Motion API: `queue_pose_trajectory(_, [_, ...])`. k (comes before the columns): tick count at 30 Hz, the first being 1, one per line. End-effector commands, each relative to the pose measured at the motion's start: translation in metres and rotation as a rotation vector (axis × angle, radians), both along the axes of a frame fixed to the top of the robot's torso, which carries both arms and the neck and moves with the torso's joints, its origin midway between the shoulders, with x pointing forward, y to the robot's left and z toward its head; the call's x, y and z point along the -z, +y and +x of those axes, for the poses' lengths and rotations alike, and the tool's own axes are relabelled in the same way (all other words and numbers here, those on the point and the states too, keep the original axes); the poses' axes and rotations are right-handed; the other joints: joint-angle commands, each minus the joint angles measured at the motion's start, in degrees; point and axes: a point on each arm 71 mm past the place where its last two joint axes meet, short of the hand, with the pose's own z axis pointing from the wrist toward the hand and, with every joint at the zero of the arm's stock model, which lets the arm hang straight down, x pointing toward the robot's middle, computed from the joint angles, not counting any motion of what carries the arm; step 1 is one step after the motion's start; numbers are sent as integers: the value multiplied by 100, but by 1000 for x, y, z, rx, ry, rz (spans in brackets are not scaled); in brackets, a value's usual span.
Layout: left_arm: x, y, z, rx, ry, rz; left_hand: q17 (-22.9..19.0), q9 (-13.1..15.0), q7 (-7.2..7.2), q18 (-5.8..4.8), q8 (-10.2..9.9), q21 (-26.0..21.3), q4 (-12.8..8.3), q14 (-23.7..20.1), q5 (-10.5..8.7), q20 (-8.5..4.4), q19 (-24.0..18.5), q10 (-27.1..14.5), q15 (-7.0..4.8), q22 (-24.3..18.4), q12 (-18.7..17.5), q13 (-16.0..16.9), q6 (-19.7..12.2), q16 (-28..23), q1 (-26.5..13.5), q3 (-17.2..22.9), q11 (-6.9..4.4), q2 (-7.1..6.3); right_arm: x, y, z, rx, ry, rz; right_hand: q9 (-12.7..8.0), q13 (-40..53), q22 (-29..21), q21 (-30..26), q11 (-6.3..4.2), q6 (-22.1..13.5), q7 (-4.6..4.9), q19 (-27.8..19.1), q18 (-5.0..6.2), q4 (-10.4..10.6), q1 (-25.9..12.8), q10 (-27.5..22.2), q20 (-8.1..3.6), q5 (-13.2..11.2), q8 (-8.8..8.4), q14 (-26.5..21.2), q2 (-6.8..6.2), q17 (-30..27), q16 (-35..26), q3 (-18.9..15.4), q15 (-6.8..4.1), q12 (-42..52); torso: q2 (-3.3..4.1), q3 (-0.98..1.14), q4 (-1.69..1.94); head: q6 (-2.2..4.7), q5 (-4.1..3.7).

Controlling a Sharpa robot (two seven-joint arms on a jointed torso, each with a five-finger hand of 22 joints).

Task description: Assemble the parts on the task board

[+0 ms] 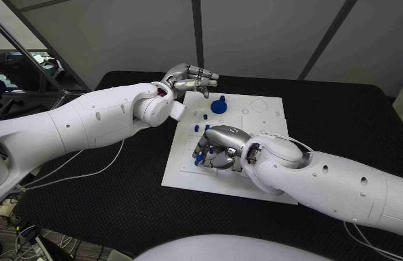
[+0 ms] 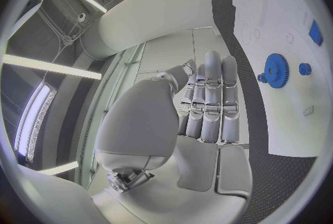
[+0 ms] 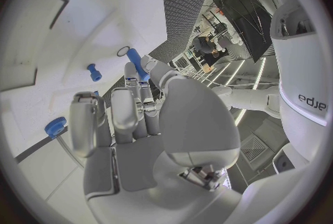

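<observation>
The task board (image 1: 252, 118) is a white rectangular plate lying flat at the middle of the black table (image 1: 101, 203), its long side running near to far. A blue gear (image 1: 218, 105) stands on its far half, left of a faint ring outline; small blue pegs (image 1: 201, 127) lie just nearer. The right hand (image 1: 216, 149) rests over the board's near-left portion, fingers curled down; a blue rod (image 3: 136, 64) sits pinched at its fingertips in the right wrist view. The left hand (image 1: 190, 78) hangs above the board's far-left corner, fingers straight and together, holding nothing.

The board's right half is bare, and wide table margin lies on the left, right and near sides. The table top is dark and textured. Grey panelled walls stand behind the far edge.
</observation>
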Motion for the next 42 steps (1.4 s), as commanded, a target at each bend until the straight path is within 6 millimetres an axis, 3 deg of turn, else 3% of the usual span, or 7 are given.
queue_pose_trajectory(1, [-1,-1,0,11,1,-8,-6,-8,26,-70,-31,-25,-14,-19,-26,14,-27,-17,15,-8,33,-8,16,-21,8,-17,38,64,3,0,-1,-10,6,-50,10,-9,712,-16,7,-12,39,168,-42,2,-14,-24,-40,36,15,47,28,2,-6,39,-37,-31,2,-4,2,-5,-3])
queue_pose_trajectory(33, [0,1,0,7,3,-5,-6,-8,26,-70,-31,-25,-14,-19,-26,14,-27,-17,15,-8,33,-8,16,-21,8,-17,38,64,4,-4,0,30,-89,-102,16,-8,746,15,6,3,37,186,-51,-9,-13,-19,-38,35,15,47,26,2,-4,45,-35,-30,3,-6,3,12,-2])
queue_pose_trajectory(37, [0,1,0,7,3,-5,-6,-8,26,-70,-31,-25,-14,-19,-26,14,-27,-17,15,-8,33,-8,16,-21,8,-17,38,64,4,-2,-1,27,-87,-111,-5,-27,724,-8,40,-106,74,172,-45,1,-104,-111,-24,-15,-60,44,-70,-8,-3,11,-8,-55,2,-10,2,10,-8])
queue_pose_trajectory(40, [0,1,0,7,4,-5,-6,-8,26,-70,-31,-25,-14,-19,-26,14,-27,-17,15,-8,33,-8,16,-21,8,-17,38,64,4,0,-1,21,-88,-108,-81,-59,692,-43,120,-415,169,150,-37,44,-268,-313,26,-98,-101,37,-233,-28,-3,-33,62,-54,1,-13,6,2,-16])
queue_pose_trajectory(42, [0,1,0,7,4,-5,-6,-8,26,-70,-31,-25,-14,-19,-26,14,-27,-17,15,-8,33,-8,16,-21,8,-17,38,64,3,2,-2,18,-90,-99,-107,-68,676,-61,150,-523,181,140,-32,62,-332,-411,51,-154,-98,33,-304,-40,-4,-62,80,-55,1,-13,8,2,-16])
